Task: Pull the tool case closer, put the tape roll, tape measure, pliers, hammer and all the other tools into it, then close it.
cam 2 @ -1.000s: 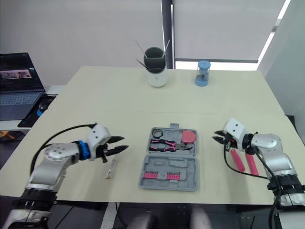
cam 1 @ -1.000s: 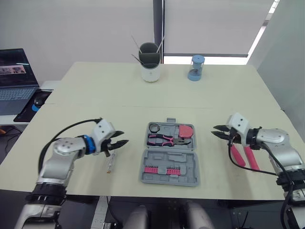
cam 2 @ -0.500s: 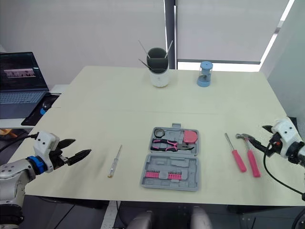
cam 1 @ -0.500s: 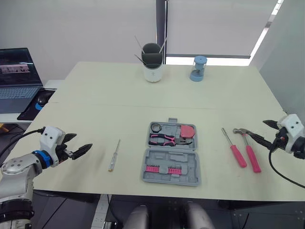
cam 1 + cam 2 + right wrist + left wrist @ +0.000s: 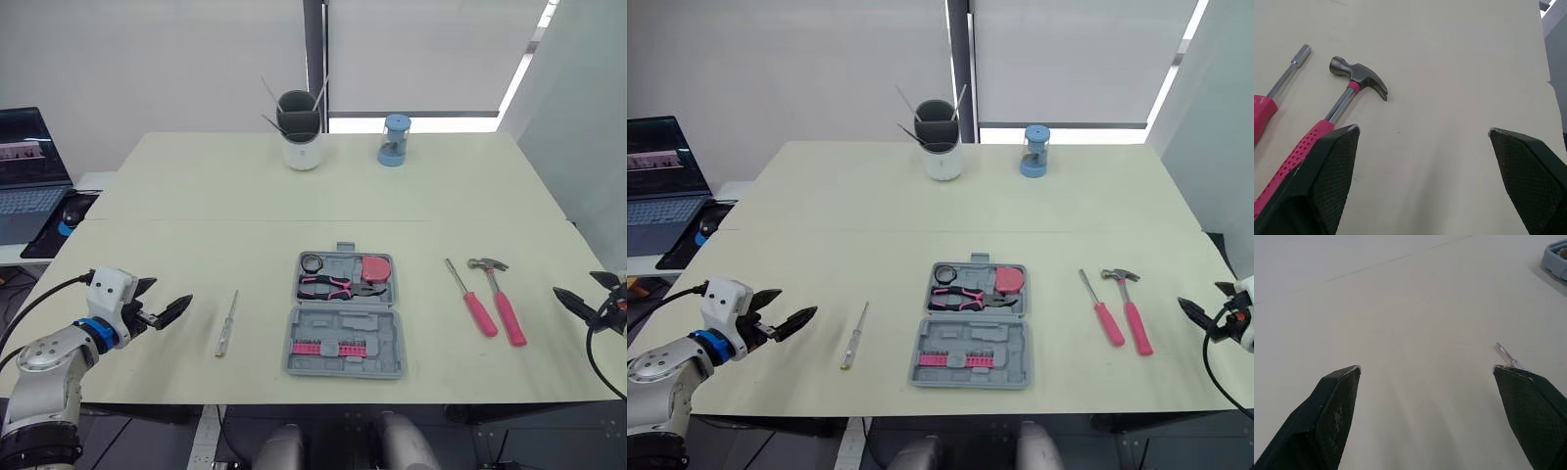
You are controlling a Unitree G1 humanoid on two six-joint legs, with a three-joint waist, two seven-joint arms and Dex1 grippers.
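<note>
While both arms sit low by the table's near edge, left gripper: fingers spread wide, holding nothing, well to the left of the tool case.
Right gripper: fingers spread wide, holding nothing, well to the right of the tool case, out past the hammer.
Tool case: grey, lying open and flat, both halves facing up, apart from both grippers.
Bits: a pink row in the tool case's near half.
Pliers: pink-and-black handles, lying across the tool case's far half.
Tape roll: dark ring in the far-left corner of the tool case.
Tape measure: pink, in the far-right corner of the tool case, just beside the pliers' nose.
Thin screwdriver: on the table left of the tool case, between it and the left gripper.
Red-handled driver: on the table right of the tool case, metal shaft pointing away.
Hammer: red handle, just beside the red-handled driver on the side away from the tool case, head at the far end.
Pen cup: upright, far behind the tool case, thin sticks in it.
Blue hourglass: far behind the tool case, right of the pen cup.
Laptop: open, on a side desk far to the left of the tool case.
</note>
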